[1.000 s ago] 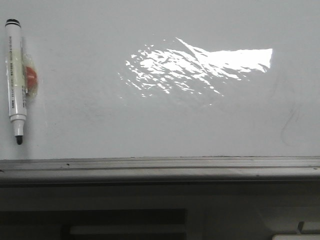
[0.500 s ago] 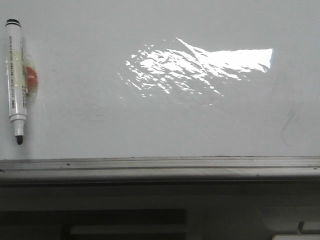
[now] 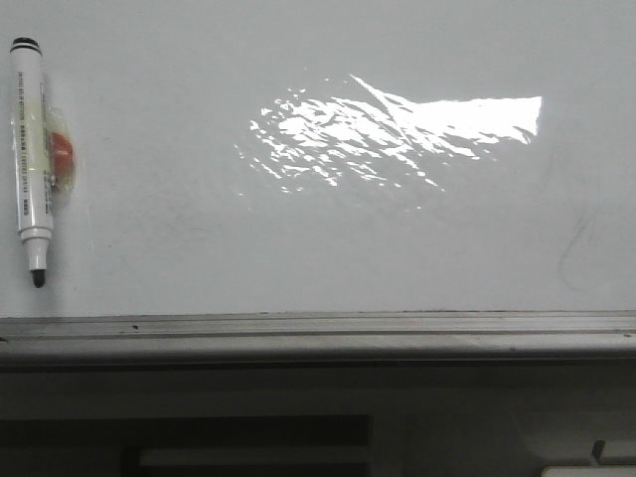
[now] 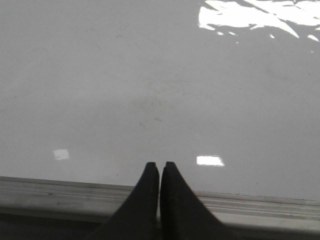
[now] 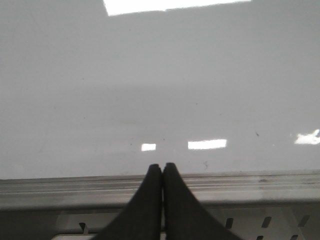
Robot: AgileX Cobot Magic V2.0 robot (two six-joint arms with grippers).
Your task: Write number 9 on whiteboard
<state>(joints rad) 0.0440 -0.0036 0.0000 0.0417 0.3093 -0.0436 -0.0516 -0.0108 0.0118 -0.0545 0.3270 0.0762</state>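
Note:
The whiteboard (image 3: 318, 229) fills the front view, glossy white-grey with a bright glare patch. No number 9 shows on it, only faint grey smudges at the right. A white marker (image 3: 30, 149) with a black cap end and bare black tip lies at the board's far left, tip toward the rail, beside a red-orange round piece in clear wrap (image 3: 62, 151). My left gripper (image 4: 160, 165) is shut and empty at the board's (image 4: 160, 90) near edge. My right gripper (image 5: 162, 166) is shut and empty over the edge rail of the board (image 5: 160, 90). Neither gripper shows in the front view.
A grey metal edge rail (image 3: 318, 333) runs along the board's near side, also seen as the rail (image 4: 60, 192) in the left wrist view and the rail (image 5: 250, 187) in the right wrist view. Dark space with pale fixtures lies below it.

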